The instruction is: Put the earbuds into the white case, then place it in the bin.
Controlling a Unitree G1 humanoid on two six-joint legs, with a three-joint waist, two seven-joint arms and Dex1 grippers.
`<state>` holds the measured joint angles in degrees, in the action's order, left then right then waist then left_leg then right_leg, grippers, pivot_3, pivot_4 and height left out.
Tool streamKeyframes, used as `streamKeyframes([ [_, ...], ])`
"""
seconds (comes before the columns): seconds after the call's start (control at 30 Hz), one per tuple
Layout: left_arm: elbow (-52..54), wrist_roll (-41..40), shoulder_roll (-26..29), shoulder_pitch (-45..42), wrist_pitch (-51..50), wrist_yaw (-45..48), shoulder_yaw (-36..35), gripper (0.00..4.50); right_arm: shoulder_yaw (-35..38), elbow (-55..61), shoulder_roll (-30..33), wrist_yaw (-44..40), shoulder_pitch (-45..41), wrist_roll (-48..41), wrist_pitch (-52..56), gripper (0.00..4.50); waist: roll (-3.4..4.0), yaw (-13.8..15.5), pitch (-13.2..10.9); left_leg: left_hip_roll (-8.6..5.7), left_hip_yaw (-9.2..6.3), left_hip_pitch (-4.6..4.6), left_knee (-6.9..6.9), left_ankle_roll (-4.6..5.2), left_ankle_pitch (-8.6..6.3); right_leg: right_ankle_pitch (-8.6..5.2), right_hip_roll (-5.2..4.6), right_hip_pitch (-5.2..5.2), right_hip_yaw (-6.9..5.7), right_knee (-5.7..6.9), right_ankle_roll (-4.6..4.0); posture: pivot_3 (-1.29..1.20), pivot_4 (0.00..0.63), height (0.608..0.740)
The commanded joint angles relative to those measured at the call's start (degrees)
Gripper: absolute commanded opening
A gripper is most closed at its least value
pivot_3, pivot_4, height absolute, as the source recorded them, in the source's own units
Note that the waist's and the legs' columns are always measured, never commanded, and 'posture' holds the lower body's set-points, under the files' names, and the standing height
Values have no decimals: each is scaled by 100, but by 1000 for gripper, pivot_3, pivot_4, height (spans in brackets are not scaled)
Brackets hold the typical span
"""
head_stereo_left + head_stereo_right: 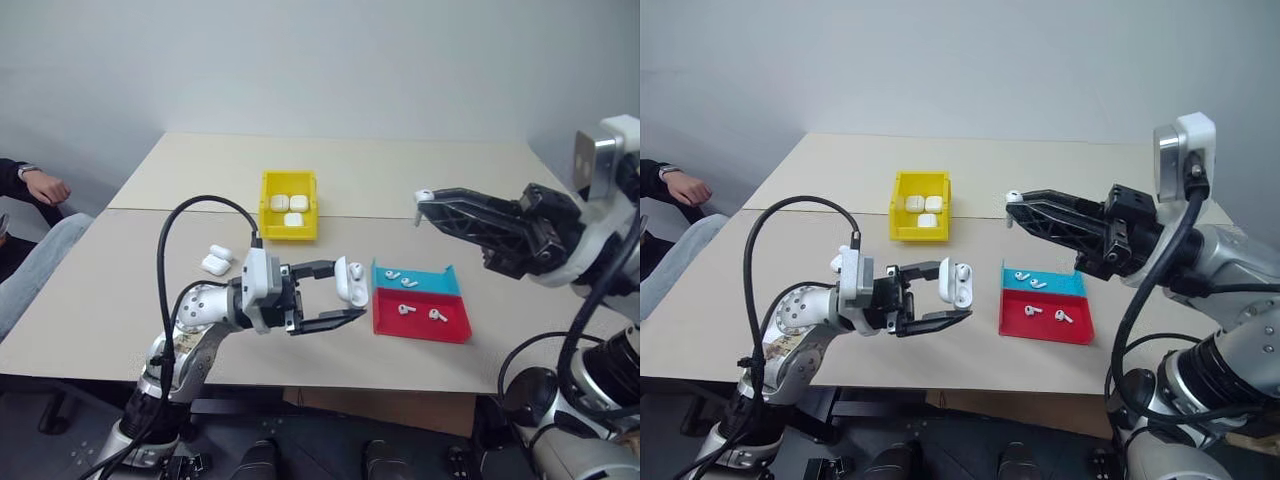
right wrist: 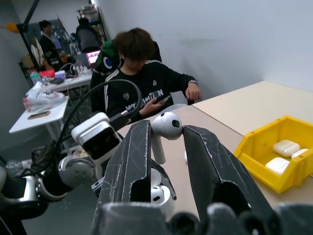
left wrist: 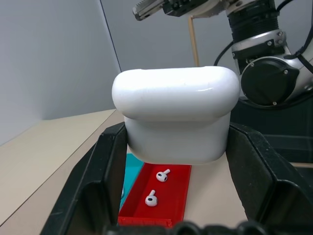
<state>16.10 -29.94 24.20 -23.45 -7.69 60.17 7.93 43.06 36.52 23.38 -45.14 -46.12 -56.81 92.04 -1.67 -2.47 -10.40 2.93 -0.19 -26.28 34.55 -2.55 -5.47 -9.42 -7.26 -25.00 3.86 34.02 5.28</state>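
**Earbud heading for the open case**

Left gripper (image 1: 345, 296) clamping the white case (image 1: 352, 283), lid open, above the table (image 1: 120, 290). Right gripper (image 1: 424, 203) pinching an earbud (image 2: 164, 131), nearing the case; needing careful alignment with the socket. Yellow bin (image 1: 266, 208) holding three cases; blue tray (image 1: 440, 283) and red tray (image 1: 455, 326) each holding two earbuds.

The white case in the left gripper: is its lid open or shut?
Open. The white case is clamped in the left gripper with its lid flipped up, and one earbud already sits inside.
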Motion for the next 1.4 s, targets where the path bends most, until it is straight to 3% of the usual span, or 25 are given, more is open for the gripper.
streamKeyframes([
  [0.03, -15, -157, -67, -222, 15, 52, -105, 2751, 102, 329, -301, 589, 171, -722, -7, 1228, 1, -1, 0, -1, 0, -2, -3, 0, 0, 0, 0, -3, 0, 0, 0, 0, 150, 740],
  [0.2, -82, -163, -80, -289, 12, 108, -98, 2751, -192, 387, -413, 1281, 749, -1577, -513, 1228, 1, -13, 0, 0, -2, -1, -8, 1, 0, 0, 1, -3, 0, -1, 0, 0, 150, 740],
  [0.4, -68, -143, -76, -313, -36, 116, -88, 2751, -841, 404, -124, 1920, 1519, -2330, -1406, 1228, 1, -18, 0, 0, -2, -2, -9, 0, 0, 0, 1, -1, 1, -11, 0, 0, 150, 740],
  [0.6, 135, -261, -79, -243, -269, -33, -132, 2751, -1519, 626, 322, 1964, 2032, -2238, -2318, 1228, 1, -23, 0, 1, -2, -6, -19, 0, 0, 0, 1, 3, 0, -51, 0, 0, 150, 740],
  [1.0, 312, -262, -172, -97, -290, -127, -46, 2751, -2521, 878, 823, 1489, 2715, -1248, -3909, 1228, -1, 1, -1, 0, -1, -11, -43, 2, -1, 0, 2, 12, -1, -93, 0, 0, 150, 740],
  [1.4, 252, -205, -184, -138, -252, -94, -45, 2751, -2813, 866, 1160, 1339, 3063, -921, -4627, 1228, -3, 0, -2, 0, -2, -11, -44, 2, -1, 0, 1, 9, 0, -98, 0, 0, 150, 740],
])
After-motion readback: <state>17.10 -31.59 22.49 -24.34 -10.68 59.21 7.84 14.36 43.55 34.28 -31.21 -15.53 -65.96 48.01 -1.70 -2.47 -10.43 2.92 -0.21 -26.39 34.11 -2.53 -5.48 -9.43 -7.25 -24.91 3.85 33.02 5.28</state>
